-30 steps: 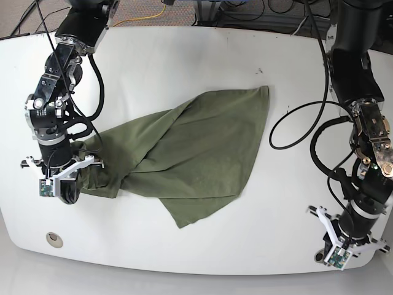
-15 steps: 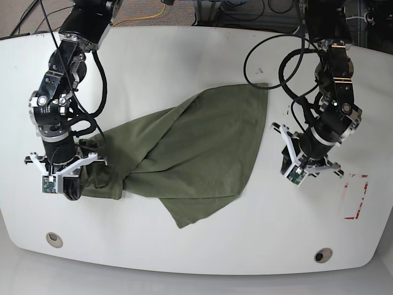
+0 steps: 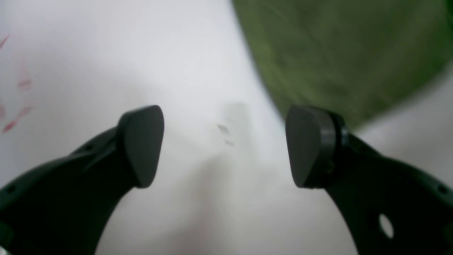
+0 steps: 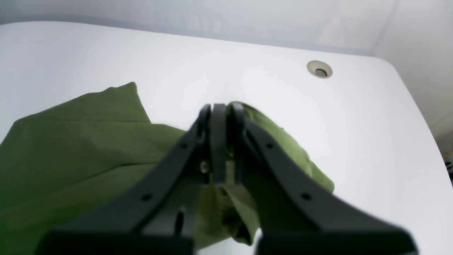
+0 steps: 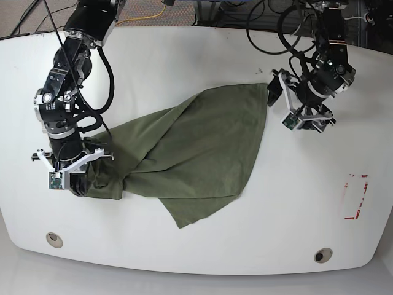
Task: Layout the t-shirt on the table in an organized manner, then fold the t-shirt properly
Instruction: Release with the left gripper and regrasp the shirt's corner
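Reaching for the t-shirt (image 5: 196, 153), we see its top corner just beside the spread left hand (image 5: 305, 110); the right hand (image 5: 73, 175) pinches the far bunched end, cloth lying diagonally across the surface (image 5: 184, 61).

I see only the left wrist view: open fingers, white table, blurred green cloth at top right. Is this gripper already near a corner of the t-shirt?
Observer: Yes. In the base view the left gripper hangs open beside the far corner of the t-shirt, with no cloth between its fingers.
Operator: And the other arm, does it hold anything?
Observer: The right gripper is shut on a bunched part of the t-shirt at the opposite end.
Operator: Is the shirt flat?
Observer: No. It lies diagonally on the table, with one part folded over another.
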Tool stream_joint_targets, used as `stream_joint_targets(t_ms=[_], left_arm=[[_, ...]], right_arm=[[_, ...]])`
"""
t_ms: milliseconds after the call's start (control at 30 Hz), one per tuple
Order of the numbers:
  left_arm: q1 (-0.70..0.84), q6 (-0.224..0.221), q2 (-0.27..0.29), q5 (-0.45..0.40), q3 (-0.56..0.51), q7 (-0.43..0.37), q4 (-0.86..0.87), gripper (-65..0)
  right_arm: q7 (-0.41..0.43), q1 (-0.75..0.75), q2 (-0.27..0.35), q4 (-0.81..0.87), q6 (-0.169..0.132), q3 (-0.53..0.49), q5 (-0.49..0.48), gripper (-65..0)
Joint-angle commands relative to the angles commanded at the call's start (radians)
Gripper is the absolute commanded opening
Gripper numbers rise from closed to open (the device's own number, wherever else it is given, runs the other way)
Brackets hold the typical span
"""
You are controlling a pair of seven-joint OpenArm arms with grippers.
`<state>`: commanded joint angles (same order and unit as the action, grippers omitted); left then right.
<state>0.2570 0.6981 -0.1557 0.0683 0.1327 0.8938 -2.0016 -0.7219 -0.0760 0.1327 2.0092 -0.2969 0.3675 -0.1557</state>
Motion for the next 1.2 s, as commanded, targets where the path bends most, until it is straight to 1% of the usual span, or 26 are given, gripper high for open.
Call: stream_joint_targets(t_ms=[133,167,367,500,633,1033,1200], left_arm=[[0.043,0.000,0.002,0.000,-0.003,0.000,0.002,-13.8],[0.051,0.000,0.012,0.000,-0.003,0.000,0.003,-13.8],[0.055,0.000,0.026,-0.002,-0.006,0.000,0.012,-13.8],[0.052,0.000,0.021,-0.005,-0.064,0.000,0.068,-13.8],[0.049,0.000,0.026,-0.009,-0.086,0.000,0.103,-13.8],[-0.029,0.000,0.028,-0.009,-0.106,-0.002,0.270,-13.9],[-0.069,0.000,0.028,-0.009,-0.147,-0.002,0.338,-14.3]], right_arm=[[0.000,0.003,-0.015,0.000,0.000,0.005,0.000,-65.0],[0.000,0.005,-0.017,0.000,0.000,0.005,0.000,-65.0],[0.000,0.005,-0.018,0.000,0.000,0.005,0.000,-65.0],[0.000,0.005,-0.018,0.000,0.000,0.005,0.000,-65.0],[0.000,0.005,-0.020,0.000,0.000,0.005,0.000,-65.0],[0.000,0.005,-0.020,0.000,0.000,0.005,-0.002,-65.0],[0.000,0.005,-0.014,0.000,0.000,0.006,-0.061,-65.0]])
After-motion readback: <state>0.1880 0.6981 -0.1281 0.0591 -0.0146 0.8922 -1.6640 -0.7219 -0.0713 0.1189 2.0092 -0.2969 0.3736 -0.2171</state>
